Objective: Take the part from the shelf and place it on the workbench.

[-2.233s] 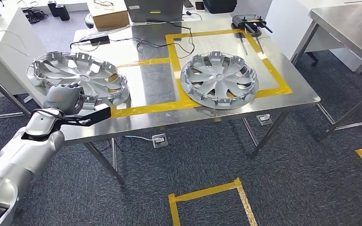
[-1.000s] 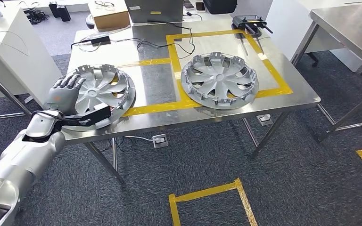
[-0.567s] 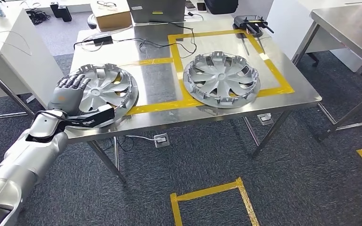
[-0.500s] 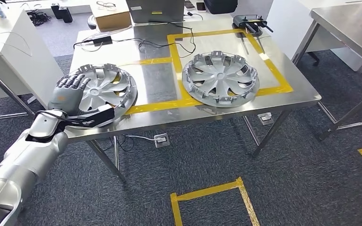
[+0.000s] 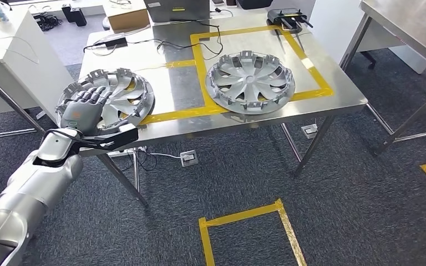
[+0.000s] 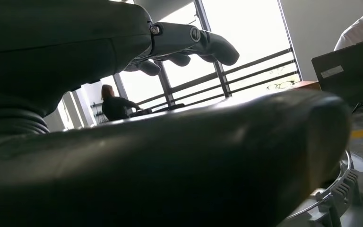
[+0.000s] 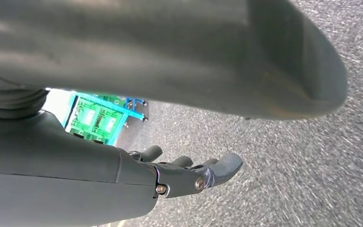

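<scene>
Head view: hubcap lies flat on the workbench; left hand is spread above it, nothing held. Best lifted straight clear, rim untouched.

Two wheel covers are lying on the steel workbench: the left wheel cover near its left front corner, the right wheel cover sitting inside a taped square. The left hand is hovering over the left one's near edge. A laptop and cardboard box are standing behind, at the far edge.
</scene>
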### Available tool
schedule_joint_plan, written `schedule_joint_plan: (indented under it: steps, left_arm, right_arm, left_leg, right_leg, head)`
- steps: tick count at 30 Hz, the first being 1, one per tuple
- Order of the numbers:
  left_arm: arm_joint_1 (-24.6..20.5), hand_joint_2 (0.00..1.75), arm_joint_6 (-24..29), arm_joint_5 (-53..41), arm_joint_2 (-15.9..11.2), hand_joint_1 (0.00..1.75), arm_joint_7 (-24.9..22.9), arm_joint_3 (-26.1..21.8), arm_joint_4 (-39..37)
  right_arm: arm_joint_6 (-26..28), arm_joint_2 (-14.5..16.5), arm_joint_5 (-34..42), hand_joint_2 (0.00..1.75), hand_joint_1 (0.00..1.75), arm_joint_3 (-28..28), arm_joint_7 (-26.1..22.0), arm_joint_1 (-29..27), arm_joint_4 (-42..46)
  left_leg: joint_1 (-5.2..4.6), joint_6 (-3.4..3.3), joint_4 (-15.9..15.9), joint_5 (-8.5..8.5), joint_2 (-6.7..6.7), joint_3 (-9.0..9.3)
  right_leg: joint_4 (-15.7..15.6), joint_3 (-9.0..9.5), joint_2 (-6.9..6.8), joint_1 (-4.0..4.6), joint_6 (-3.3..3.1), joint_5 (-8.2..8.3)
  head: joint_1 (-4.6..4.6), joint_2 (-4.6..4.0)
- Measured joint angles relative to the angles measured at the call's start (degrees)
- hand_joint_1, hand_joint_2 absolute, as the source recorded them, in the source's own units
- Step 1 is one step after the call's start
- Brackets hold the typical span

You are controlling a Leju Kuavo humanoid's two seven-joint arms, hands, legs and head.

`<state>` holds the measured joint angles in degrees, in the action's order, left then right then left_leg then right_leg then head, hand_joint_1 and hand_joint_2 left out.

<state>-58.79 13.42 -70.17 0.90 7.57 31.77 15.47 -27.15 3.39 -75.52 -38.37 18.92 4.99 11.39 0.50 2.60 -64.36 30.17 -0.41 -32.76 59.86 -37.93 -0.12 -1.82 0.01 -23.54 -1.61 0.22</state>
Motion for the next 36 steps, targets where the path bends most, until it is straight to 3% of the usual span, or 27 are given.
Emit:
schedule_joint_plan:
  steps: [2, 5, 6, 7, 9, 10, 11, 12, 14, 16, 18, 20, 21, 23, 25, 26, 27, 29, 31, 32, 33, 35, 36]
  left_arm:
    - [-0.3, 0.0, -0.1, -0.4, 0.2, 0.0, 0.0, 0.0, 0.1]
    - [-0.7, 0.0, -0.4, -1.0, 0.6, 0.0, 0.0, 0.1, 0.2]
    - [-0.9, 0.0, -0.4, -1.1, 0.7, 0.0, 0.0, 0.1, 0.2]
    - [-1.1, 0.0, -0.5, -1.3, 0.8, 0.0, 0.0, 0.2, 0.2]
    - [-1.5, 0.0, -0.5, -1.5, 1.0, 0.0, 0.0, 0.2, 0.2]
    - [-1.6, 0.0, -0.6, -1.5, 1.1, 0.0, 0.0, 0.2, 0.2]
    - [-1.6, 0.0, -0.7, -1.6, 1.1, 0.0, 0.0, 0.2, 0.2]
    - [-1.6, 0.0, -0.7, -1.7, 1.1, 0.0, 0.0, 0.2, 0.2]
    - [-1.6, 0.0, -0.8, -1.8, 1.2, 0.0, 0.0, 0.2, 0.2]
    - [-1.8, 0.0, -0.8, -1.8, 1.2, 0.0, 0.0, 0.2, 0.3]
    - [-2.0, 0.0, -0.7, -1.8, 1.2, 0.0, 0.1, 0.2, 0.3]
    - [-2.2, 0.0, -0.7, -1.9, 1.2, 0.0, 0.2, 0.2, 0.3]
    - [-2.3, 0.0, -0.7, -2.0, 1.2, 0.0, 0.4, 0.2, 0.3]
    - [-2.5, 0.0, -0.7, -2.1, 1.1, 0.0, 0.5, 0.3, 0.3]
    - [-2.6, 0.0, -0.7, -2.3, 1.2, 0.0, 0.9, 0.3, 0.3]
    - [-2.6, 0.0, -0.7, -2.4, 1.2, 0.0, 1.0, 0.4, 0.3]
    - [-2.6, 0.0, -0.7, -2.5, 1.3, 0.0, 1.2, 0.4, 0.3]
    - [-2.8, 0.0, -0.5, -2.5, 1.4, 0.0, 1.4, 0.5, 0.4]
    - [-3.2, 0.0, -0.4, -2.5, 1.7, 0.0, 1.6, 0.6, 0.7]
    - [-3.4, 0.0, -0.3, -2.6, 1.8, 0.0, 1.8, 0.6, 0.8]
    - [-3.6, 0.0, -0.3, -2.6, 2.0, 0.0, 1.9, 0.6, 0.9]
    - [-3.9, 0.0, -0.3, -2.6, 2.3, 0.0, 2.1, 0.7, 0.8]
    - [-4.0, 0.0, -0.3, -2.6, 2.5, 0.0, 2.2, 0.7, 0.8]
  right_arm:
    - [0.0, 0.0, 0.1, 0.0, 0.0, 0.0, 0.0, 0.0, 0.0]
    - [0.0, 0.0, 0.4, 0.0, 0.0, 0.0, -0.1, 0.0, 0.0]
    - [0.0, 0.0, 0.5, 0.0, 0.0, 0.0, -0.1, 0.0, 0.0]
    - [0.0, 0.1, 0.5, 0.0, 0.0, 0.0, -0.1, 0.0, 0.0]
    - [-0.1, 0.2, 0.5, 0.0, 0.0, 0.0, -0.3, 0.0, 0.0]
    - [-0.1, 0.2, 0.5, 0.0, 0.0, 0.0, -0.3, 0.1, 0.0]
    - [-0.1, 0.2, 0.5, 0.0, 0.0, 0.0, -0.3, 0.1, 0.0]
    - [-0.1, 0.2, 0.5, 0.0, 0.0, 0.0, -0.3, 0.1, 0.0]
    - [-0.1, 0.2, 0.5, 0.0, 0.0, 0.0, -0.3, 0.2, 0.0]
    - [-0.1, 0.2, 0.5, 0.0, 0.0, 0.0, -0.3, 0.3, 0.0]
    - [-0.1, 0.2, 0.5, 0.0, 0.0, 0.0, -0.3, 0.4, 0.0]
    - [-0.1, 0.3, 0.5, 0.0, 0.0, 0.0, -0.3, 0.5, 0.0]
    - [-0.1, 0.4, 0.5, 0.0, 0.0, 0.0, -0.3, 0.5, 0.0]
    - [-0.1, 0.5, 0.5, 0.0, 0.0, 0.0, -0.4, 0.7, 0.0]
    - [-0.1, 0.5, 0.6, 0.0, 0.0, 0.0, -0.5, 0.9, 0.0]
    - [-0.1, 0.5, 0.6, 0.0, 0.0, 0.0, -0.6, 0.9, 0.0]
    - [-0.1, 0.6, 0.6, 0.0, 0.0, -0.1, -0.6, 0.9, 0.0]
    - [-0.1, 0.6, 0.6, 0.0, 0.0, -0.1, -0.6, 1.0, 0.0]
    - [-0.1, 0.6, 0.7, 0.0, 0.0, -0.1, -0.6, 1.0, 0.0]
    - [-0.1, 0.6, 0.7, 0.0, 0.0, -0.1, -0.7, 1.1, 0.0]
    - [-0.1, 0.6, 0.8, 0.0, 0.0, -0.2, -0.7, 1.2, 0.0]
    - [-0.1, 0.6, 1.0, 0.0, 0.0, -0.5, -0.6, 1.2, 0.0]
    - [-0.1, 0.6, 1.1, 0.0, 0.0, -0.7, -0.5, 1.1, 0.0]
  left_leg:
    - [-0.24, -0.58, 4.4, 0.07, -0.18, 2.78]
    - [-0.35, -2.04, 5.0, -0.99, -0.13, 2.12]
    - [-0.29, -2.63, 5.1, -1.56, -0.02, 1.61]
    - [-0.21, -3.17, 5.3, -2.23, 0.07, 0.95]
    - [-0.37, -3.84, 5.2, -3.54, 0.12, -0.64]
    - [-0.54, -3.99, 5.2, -4.2, 0.11, -1.49]
    - [-0.72, -4.05, 5.2, -4.84, 0.11, -2.33]
    - [-0.9, -4.06, 5.1, -5.44, 0.1, -3.11]
    - [-1.16, -3.98, 5.0, -6.59, 0.08, -4.47]
    - [-1.37, -3.6, 4.9, -7.6, 0.09, -5.38]
    - [-1.36, -2.99, 5.1, -8.56, 0.15, -5.69]
    - [-1.32, -2.33, 5.3, -9.0, 0.13, -5.92]
    - [-1.31, -1.97, 4.7, -8.04, 0.11, -6.36]
    - [-1.03, -1.24, 0.5, -3.26, 0.1, -7.85]
    - [-0.56, -0.57, -6.6, 1.54, 0.15, -9.3]
    - [-0.32, -0.3, -9.4, 2.21, 0.16, -9.39]
    - [-0.13, -0.08, -10.6, 1.62, 0.16, -8.76]
    - [0.21, 0.23, -7.1, -1.17, 0.16, -4.66]
    - [0.2, 0.21, 0.5, -0.96, 0.05, 1.03]
    - [0.11, -0.05, 3.2, -0.19, 0.0, 2.61]
    - [-0.1, -0.5, 4.6, 0.46, -0.05, 3.2]
    - [-0.22, -1.78, 5.0, -0.26, 0.08, 2.38]
    - [-0.21, -2.42, 5.0, -0.87, 0.17, 1.98]
  right_leg:
    - [-0.1, -0.24, 0.01, 0.11, 0.72, 0.88]
    - [-0.5, -0.57, 0.12, 0.07, 1.83, 1.69]
    - [0.3, -1.06, 0.14, 0.04, 2.07, 0.61]
    - [2.3, -1.9, 0.15, 0.04, 2.21, -1.53]
    - [9.6, -4.2, 0.16, 0.22, 2.27, -7.03]
    - [13.3, -5.04, 0.17, 0.34, 2.24, -8.8]
    - [15.6, -5.16, 0.18, 0.51, 2.11, -9.22]
    - [15.9, -4.31, 0.18, 0.7, 1.88, -8.42]
    - [10.7, 0.47, 0.19, 1.2, 1.01, -5.8]
    - [3.0, 5.93, 0.18, 1.79, 0.0, -5.82]
    - [-0.6, 7.75, 0.16, 2.23, -0.66, -6.64]
    - [-1.2, 7.2, 0.02, 2.05, -1.22, -5.53]
    - [-1.4, 6.79, -0.1, 1.85, -1.58, -4.82]
    - [-1.7, 5.57, -0.35, 1.5, -2.02, -3.36]
    - [-1.7, 3.84, -0.39, 1.35, -2.03, -1.98]
    - [-1.6, 2.94, -0.43, 1.26, -1.92, -1.3]
    - [-1.5, 2.03, -0.46, 1.15, -1.74, -0.64]
    - [-1.2, 0.38, -0.53, 0.85, -1.24, 0.52]
    - [-0.7, -0.88, -0.58, 0.74, -0.45, 1.51]
    - [-0.6, -1.21, -0.59, 0.77, -0.02, 2.03]
    - [-0.8, -1.37, -0.59, 0.78, 0.41, 2.6]
    - [-1.1, -1.56, -0.54, 0.64, 1.2, 3.37]
    - [-0.8, -1.94, -0.49, 0.54, 1.52, 2.62]
  head:
    - [0.03, 0.0]
    - [0.02, 0.0]
    - [0.04, 0.0]
    - [0.08, 0.0]
    - [0.13, 0.0]
    - [0.14, 0.0]
    - [0.14, 0.0]
    - [0.15, 0.0]
    - [0.15, 0.0]
    - [0.13, 0.0]
    - [0.18, 0.0]
    - [0.23, 0.0]
    - [0.23, 0.0]
    - [0.24, 0.0]
    - [0.25, 0.0]
    - [0.25, 0.0]
    - [0.25, 0.0]
    - [0.25, 0.0]
    - [0.28, 0.0]
    - [0.31, 0.0]
    - [0.34, 0.0]
    - [0.37, 0.0]
    - [0.37, 0.0]
